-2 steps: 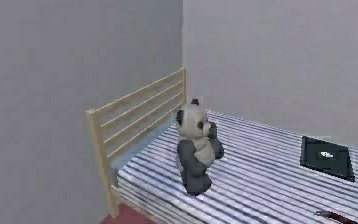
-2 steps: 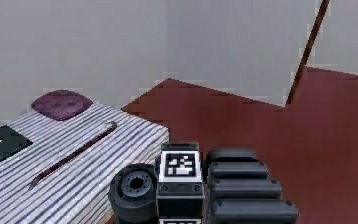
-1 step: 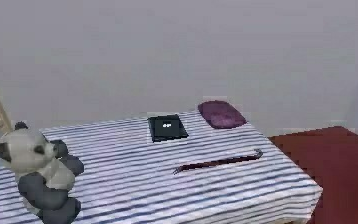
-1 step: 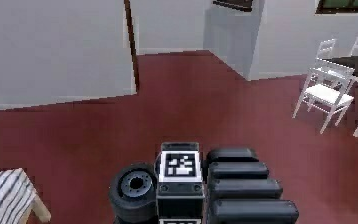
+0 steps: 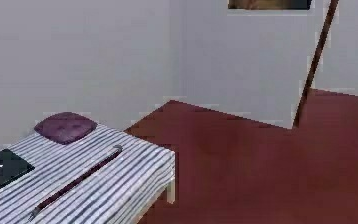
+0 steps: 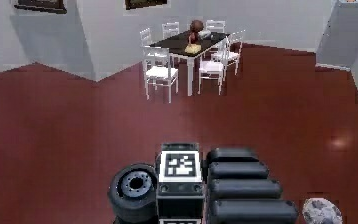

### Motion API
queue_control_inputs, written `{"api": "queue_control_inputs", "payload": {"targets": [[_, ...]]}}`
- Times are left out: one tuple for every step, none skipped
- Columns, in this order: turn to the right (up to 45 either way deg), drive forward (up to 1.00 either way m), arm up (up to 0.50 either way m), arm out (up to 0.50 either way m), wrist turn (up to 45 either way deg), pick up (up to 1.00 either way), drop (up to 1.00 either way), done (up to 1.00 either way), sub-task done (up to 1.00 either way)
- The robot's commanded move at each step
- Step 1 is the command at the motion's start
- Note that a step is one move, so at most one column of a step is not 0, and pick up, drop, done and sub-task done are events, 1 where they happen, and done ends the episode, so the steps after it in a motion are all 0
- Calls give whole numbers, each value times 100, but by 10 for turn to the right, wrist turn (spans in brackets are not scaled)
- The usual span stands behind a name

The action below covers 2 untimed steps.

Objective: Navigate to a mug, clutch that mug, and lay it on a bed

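A striped bed is lying just ahead, a purple pillow and dark stick resting on it — whether the gripper is holding anything cannot be told.

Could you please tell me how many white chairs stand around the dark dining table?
6: near-left chair, near-right chair, left-end chair, right-end chair, two far-side chairs. The dining table may hide others.

Striped cloth bed, smooth glossy red-brown floor, matt white wall
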Motion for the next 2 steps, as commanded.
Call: {"api": "queue_control_inputs", "payload": {"targets": [[210,0,0,0,0,0,0,0,0],[-450,0,0,0,0,0,0,0,0]]}}
